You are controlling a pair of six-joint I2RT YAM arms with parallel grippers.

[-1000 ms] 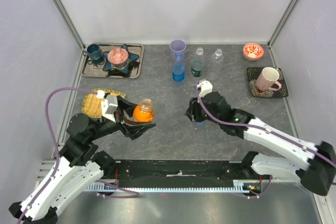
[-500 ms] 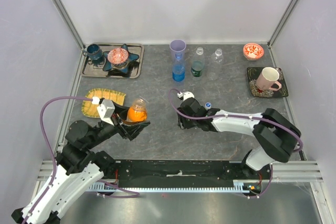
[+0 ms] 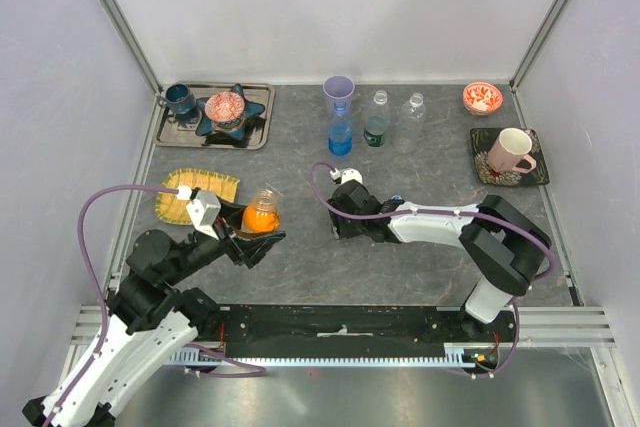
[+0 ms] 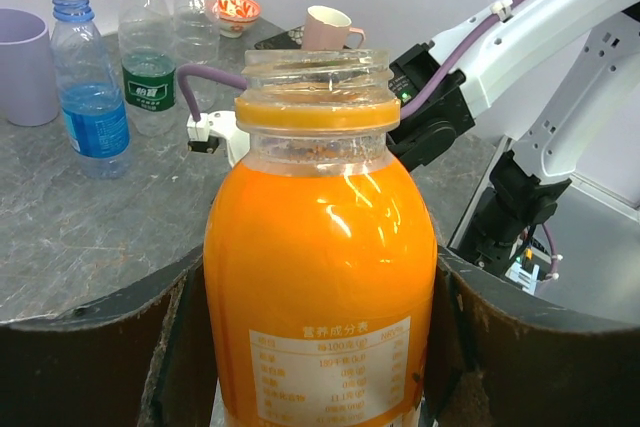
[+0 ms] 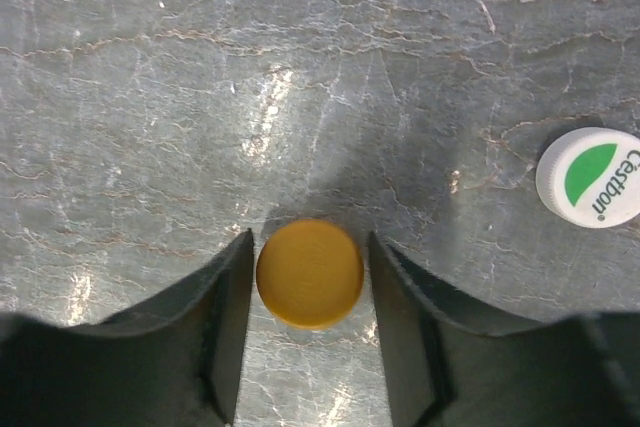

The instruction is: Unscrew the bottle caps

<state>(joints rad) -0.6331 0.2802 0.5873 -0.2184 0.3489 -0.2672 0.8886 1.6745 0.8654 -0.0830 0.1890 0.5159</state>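
My left gripper (image 3: 258,234) is shut on the short orange bottle (image 3: 261,215) and holds it upright at the left; its neck (image 4: 316,72) is bare, with no cap on it. My right gripper (image 5: 310,240) is open and low over the table, its fingers either side of the orange cap (image 5: 310,273), which lies flat with a small gap on each side. A white and green cap (image 5: 590,176) lies to its right. From above, the right gripper (image 3: 343,227) hides the orange cap. The blue-label bottle (image 3: 340,133), green-label bottle (image 3: 376,123) and plain clear bottle (image 3: 415,107) stand at the back.
A purple cup (image 3: 338,90) stands behind the blue-label bottle. A tray (image 3: 258,93) with a dark mug and a star dish is at the back left, a yellow mat (image 3: 175,197) at the left. A pink mug (image 3: 512,152) and a red bowl (image 3: 482,97) are at the back right.
My right gripper has moved left and down to the table and now has the orange cap between its open fingers. My left gripper drew the orange bottle slightly left, then held still.
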